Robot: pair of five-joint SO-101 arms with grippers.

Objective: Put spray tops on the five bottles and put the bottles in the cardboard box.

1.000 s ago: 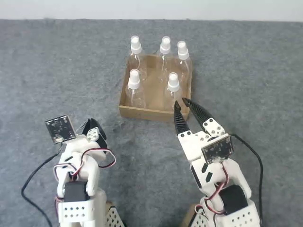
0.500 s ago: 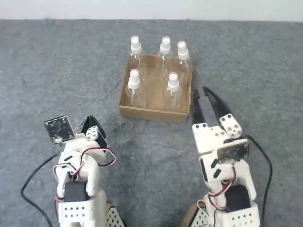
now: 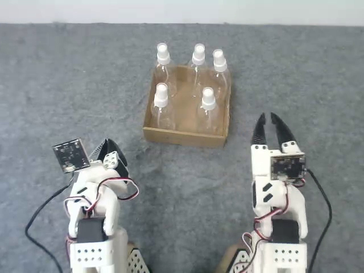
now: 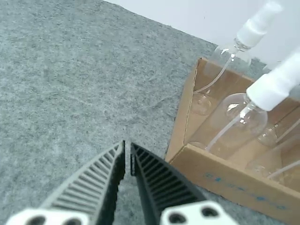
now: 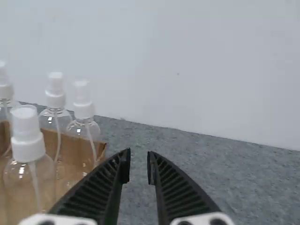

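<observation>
Bottles [image 3: 209, 108] fill cardboard box [image 3: 185, 137], apart from right gripper [image 3: 268, 116].

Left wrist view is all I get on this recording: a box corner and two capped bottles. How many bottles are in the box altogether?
Observer: The high view shows five bottles standing in the cardboard box.
Operator: Do they all have tops on?
Observer: Yes, each of the five carries a white spray top.
Operator: Where is the right tool?
Observer: The right tool is over the grey carpet on the right arm's side of the box. It is apart from the box and holds nothing, with a narrow gap between its fingers.
</observation>
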